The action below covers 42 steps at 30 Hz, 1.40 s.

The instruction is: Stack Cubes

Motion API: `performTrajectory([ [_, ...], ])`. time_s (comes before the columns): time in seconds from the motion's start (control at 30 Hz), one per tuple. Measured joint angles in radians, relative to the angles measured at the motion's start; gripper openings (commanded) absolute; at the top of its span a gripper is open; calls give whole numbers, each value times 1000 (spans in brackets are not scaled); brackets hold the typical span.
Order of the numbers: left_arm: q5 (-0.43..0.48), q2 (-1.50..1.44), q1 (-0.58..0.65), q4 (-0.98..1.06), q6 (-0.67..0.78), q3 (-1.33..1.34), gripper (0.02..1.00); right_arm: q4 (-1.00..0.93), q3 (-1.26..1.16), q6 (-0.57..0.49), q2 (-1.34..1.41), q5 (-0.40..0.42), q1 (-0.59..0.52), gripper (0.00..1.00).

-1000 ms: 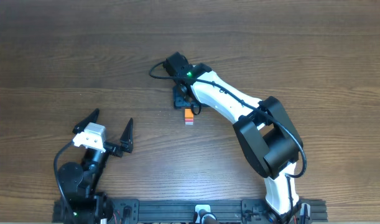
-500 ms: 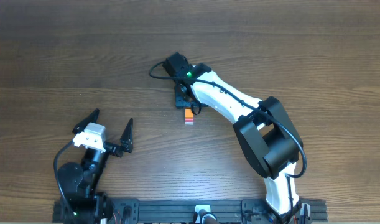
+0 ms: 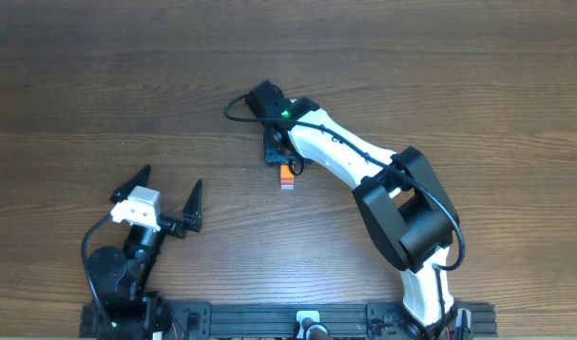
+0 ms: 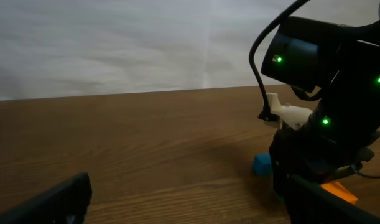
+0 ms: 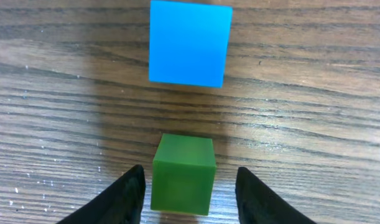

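Over the green cube (image 5: pixel 183 174) hangs the right gripper (image 5: pixel 188 186), its two fingers spread to either side of the cube and, as far as can be seen, touching neither face. The green cube rests on the desk (image 3: pixel 99 85), with the blue cube (image 5: pixel 190 42) just beyond it, apart but near. The main risk, as I judge it, is an uneven close. If one finger meets the green cube first, it could push or twist the cube sideways before the other finger arrives, and the grip would end up skewed and poor for stacking. A forward nudge while coming down could also drive the green cube into the blue cube and shift both. The right wrist view gives the fit of the fingers round the green cube and the gap to the blue cube. The top view adds the orange cube (image 3: pixel 287 173), lying near the green cube on the side toward the arm bases, close enough to be brushed on a careless lift. It also shows the left gripper (image 3: pixel 170 189), spread wide and well apart from the green cube. The left wrist view offers a low, side-on look at the blue and orange cubes beside the right arm's dark wrist.
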Motion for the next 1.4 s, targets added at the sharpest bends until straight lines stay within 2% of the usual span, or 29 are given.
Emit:
performTrajectory([
  [0.3,0,0,0,0,0,0,998,5,0,0,4,0,2,411],
  [0.5,0,0,0,0,0,0,998,12,2,0,16,-2,2,338],
  [0.87,0,0,0,0,0,0,1000,14,2,-2,16,-4,2,316],
  [1.4,0,0,0,0,0,0,1000,14,2,-1,16,-4,2,200],
])
